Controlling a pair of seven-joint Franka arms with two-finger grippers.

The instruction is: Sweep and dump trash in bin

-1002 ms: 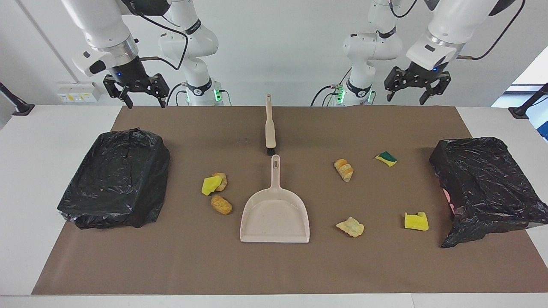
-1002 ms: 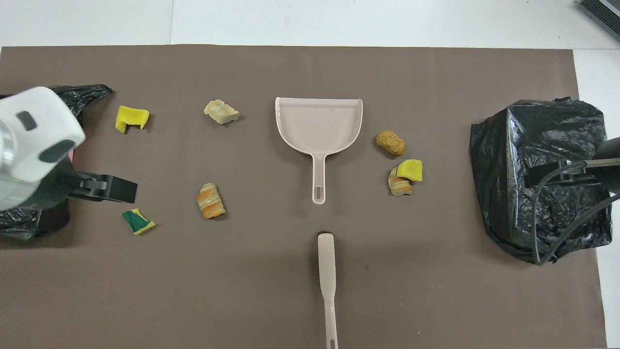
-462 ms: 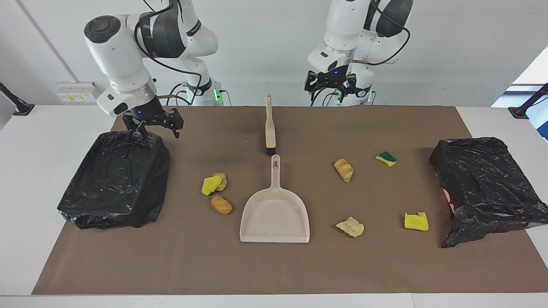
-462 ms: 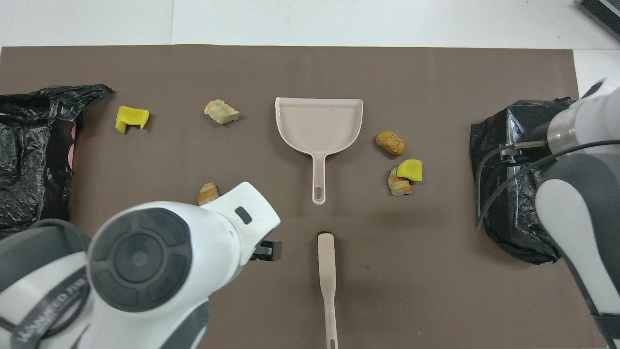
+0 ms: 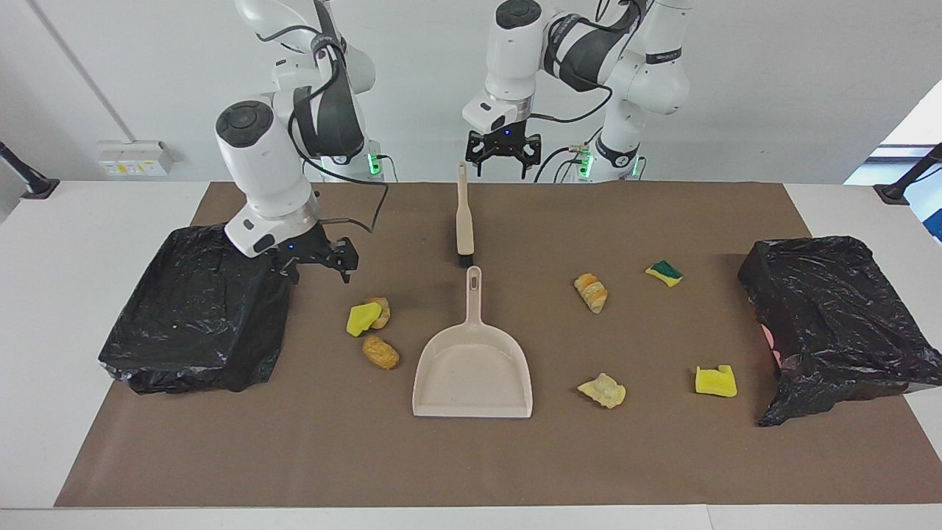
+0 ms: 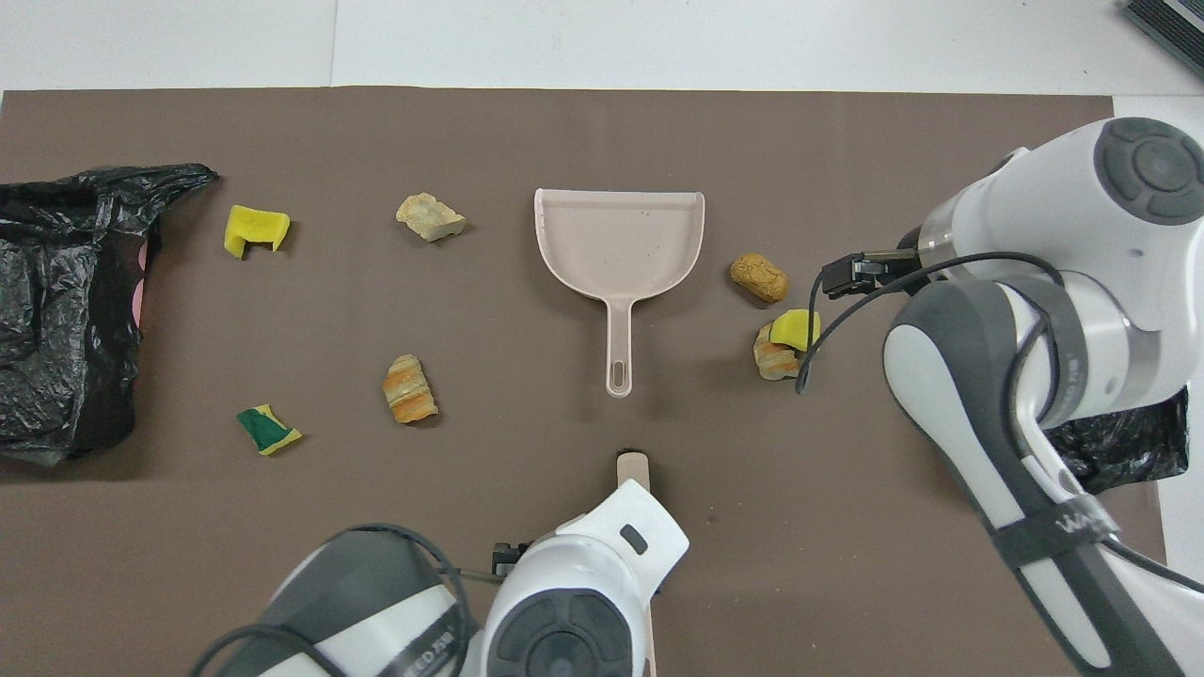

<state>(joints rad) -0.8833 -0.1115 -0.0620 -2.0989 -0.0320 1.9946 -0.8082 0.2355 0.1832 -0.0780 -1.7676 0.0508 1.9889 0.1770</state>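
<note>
Several scraps of trash lie on the brown mat: a yellow sponge piece (image 5: 362,319) leaning on a bread chunk, a brown chunk (image 5: 380,352), a striped bread piece (image 5: 591,292), a green-backed sponge (image 5: 664,273), a pale chunk (image 5: 603,390) and a yellow sponge (image 5: 715,380). The beige dustpan (image 5: 471,368) lies mid-mat with its handle toward the robots. The brush (image 5: 464,221) lies just nearer to the robots. My left gripper (image 5: 504,169) hangs open over the brush handle's end. Beside the black-lined bin (image 5: 199,309), my right gripper (image 5: 320,274) is open and well above the mat.
A second black-bagged bin (image 5: 831,316) stands at the left arm's end of the table. From overhead, the left arm (image 6: 574,602) covers most of the brush, and the right arm (image 6: 1035,329) covers much of its bin. Bare mat lies farther from the robots than the dustpan.
Both arms swung inward from the table's ends. The left gripper moved to above the brush handle. The right gripper dropped beside its bin, close to the yellow sponge. Both stayed open.
</note>
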